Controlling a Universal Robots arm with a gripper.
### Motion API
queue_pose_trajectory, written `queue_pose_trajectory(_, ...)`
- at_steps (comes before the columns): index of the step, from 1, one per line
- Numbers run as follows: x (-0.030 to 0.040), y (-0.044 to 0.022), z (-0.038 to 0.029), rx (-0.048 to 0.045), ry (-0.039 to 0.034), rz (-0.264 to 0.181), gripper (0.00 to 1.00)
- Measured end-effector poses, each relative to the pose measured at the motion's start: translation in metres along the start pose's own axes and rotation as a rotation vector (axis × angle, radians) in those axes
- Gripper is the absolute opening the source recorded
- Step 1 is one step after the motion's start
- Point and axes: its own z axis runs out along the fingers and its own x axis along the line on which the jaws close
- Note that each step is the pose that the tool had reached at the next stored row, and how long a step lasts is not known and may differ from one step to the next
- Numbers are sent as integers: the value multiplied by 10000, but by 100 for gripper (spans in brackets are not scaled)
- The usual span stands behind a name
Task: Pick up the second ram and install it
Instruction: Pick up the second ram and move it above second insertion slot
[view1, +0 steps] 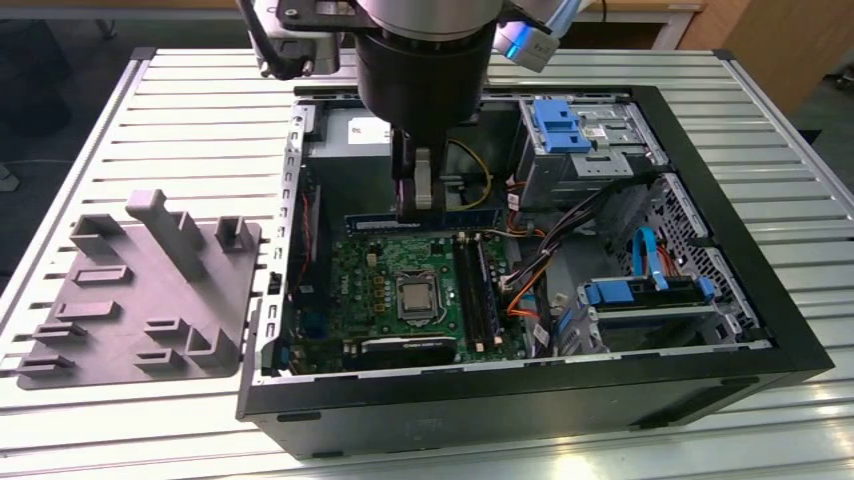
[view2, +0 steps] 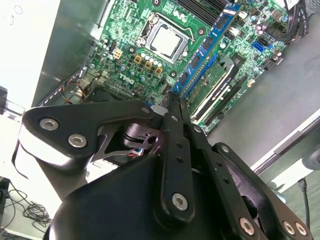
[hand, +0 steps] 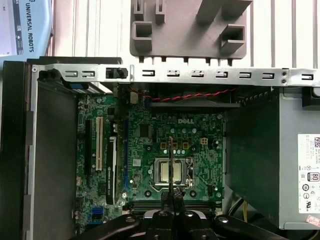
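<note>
My gripper (view1: 422, 206) is shut on the second ram (view1: 467, 216), a thin blue stick held level by its middle above the far edge of the green motherboard (view1: 387, 265) inside the open computer case. The stick lies crosswise to the long black memory slots (view1: 475, 290), which run beside the silver processor (view1: 418, 298). In the second wrist view the ram (view2: 207, 45) reaches out from the gripper (view2: 173, 97) over the board. The first wrist view shows the ram (hand: 170, 160) edge-on above the processor (hand: 170, 172), with the gripper (hand: 172, 197) over the memory slots (hand: 150, 204).
A grey moulded holder (view1: 147, 290) lies on the slatted table at the exterior view's left of the case. Inside the case are a power supply (view1: 340, 135), blue-latched drive bays (view1: 561, 125), loose cables (view1: 534, 260) and an expansion card (view2: 215, 85). The black case walls (view1: 534, 400) ring the board.
</note>
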Motion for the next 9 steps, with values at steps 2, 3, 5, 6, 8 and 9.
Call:
queue_pose_trajectory(2, 0, 0, 8, 0, -1, 0, 11)
queue_pose_trajectory(3, 0, -1, 14, 0, 0, -1, 11)
queue_pose_trajectory(5, 1, -1, 24, 0, 0, -1, 11)
queue_pose_trajectory(6, 1, -1, 30, 0, 0, -1, 11)
queue_pose_trajectory(8, 1, -2, 40, 0, 0, 0, 11)
queue_pose_trajectory(9, 1, -2, 46, 0, 0, 0, 11)
